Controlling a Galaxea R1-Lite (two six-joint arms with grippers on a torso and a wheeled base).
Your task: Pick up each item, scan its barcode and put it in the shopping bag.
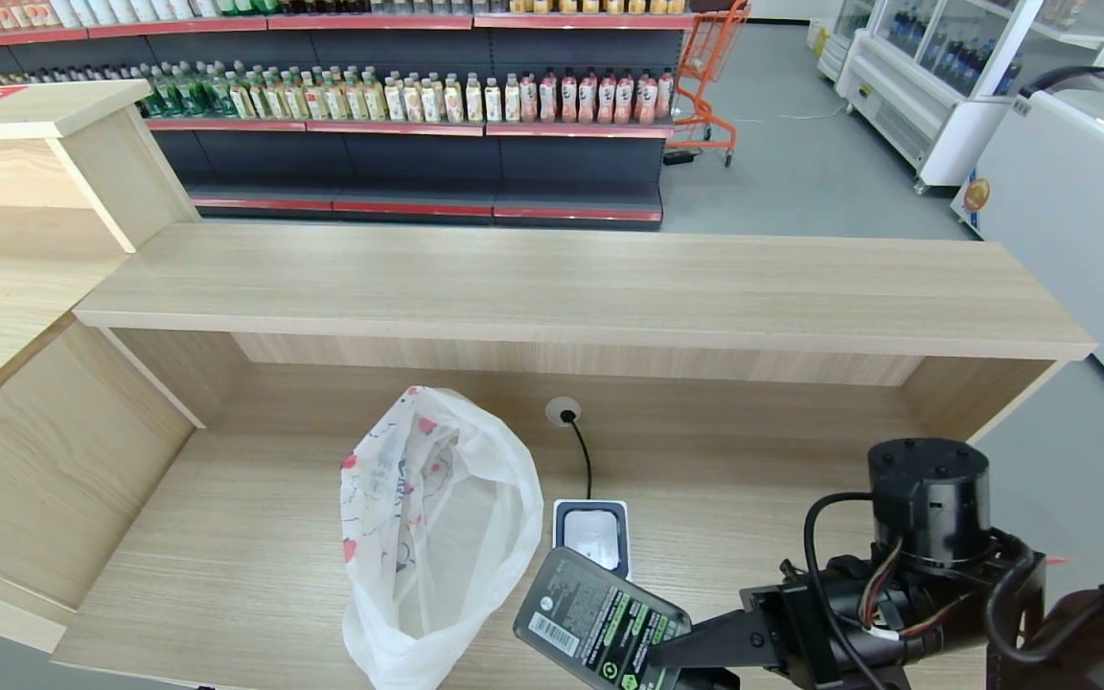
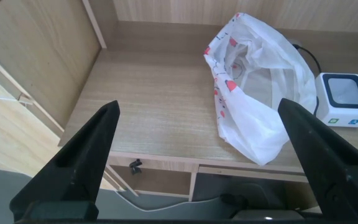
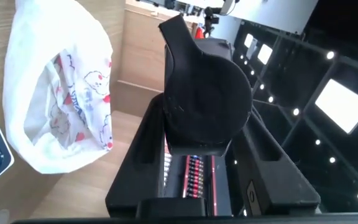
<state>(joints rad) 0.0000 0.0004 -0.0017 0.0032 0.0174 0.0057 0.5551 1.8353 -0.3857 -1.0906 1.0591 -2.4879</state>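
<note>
A dark pump bottle with a white barcode label and green print is tilted just in front of the white barcode scanner (image 1: pixel 590 532), and my right gripper (image 1: pixel 696 644) is shut on it. In the right wrist view the bottle's black pump top sits between the fingers (image 3: pixel 143 177). The white plastic shopping bag (image 1: pixel 437 537) with red prints stands open to the left of the scanner. My left gripper (image 2: pixel 199 112) hangs open and holds nothing, back from the counter's near edge, with the bag (image 2: pixel 253 81) and scanner (image 2: pixel 344 99) ahead of it.
The scanner's black cable (image 1: pixel 583 450) runs to a hole in the wooden counter (image 1: pixel 226 537). A raised ledge (image 1: pixel 571 287) borders the far side and a side wall (image 1: pixel 44 460) the left. Bottle shelves (image 1: pixel 418 96) and freezers (image 1: pixel 1069 192) stand beyond.
</note>
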